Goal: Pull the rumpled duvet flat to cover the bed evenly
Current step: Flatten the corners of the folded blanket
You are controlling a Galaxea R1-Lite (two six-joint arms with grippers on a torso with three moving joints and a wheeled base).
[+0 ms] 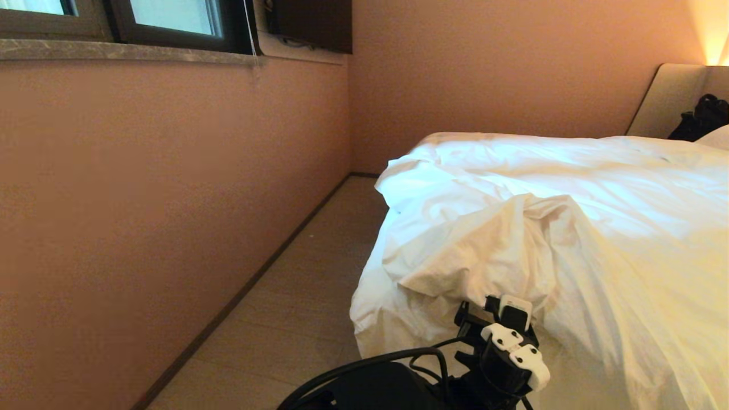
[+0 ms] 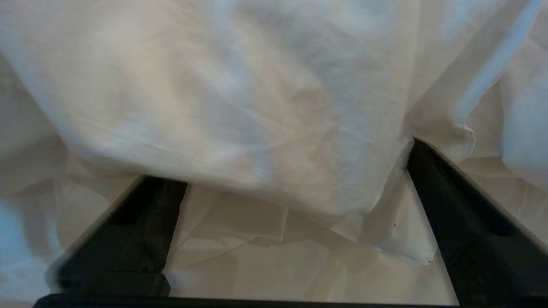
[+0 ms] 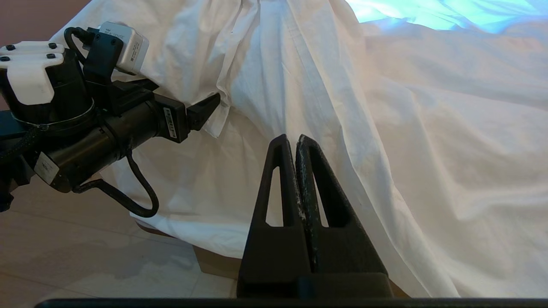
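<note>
White cotton of the duvet (image 1: 547, 228) is heaped over the bed's near corner, draping toward the floor (image 1: 296, 296). Against it, the left gripper (image 2: 282, 188) is spread wide, nothing grasped; the right gripper (image 3: 295, 141) is clenched empty beside it.

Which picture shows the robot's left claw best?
The right wrist view: it shows the left gripper from the side, fingers open, pushed against the duvet. The left wrist view shows only its two black fingers with cloth bulging between them. The head view shows just the wrist's back.
</note>
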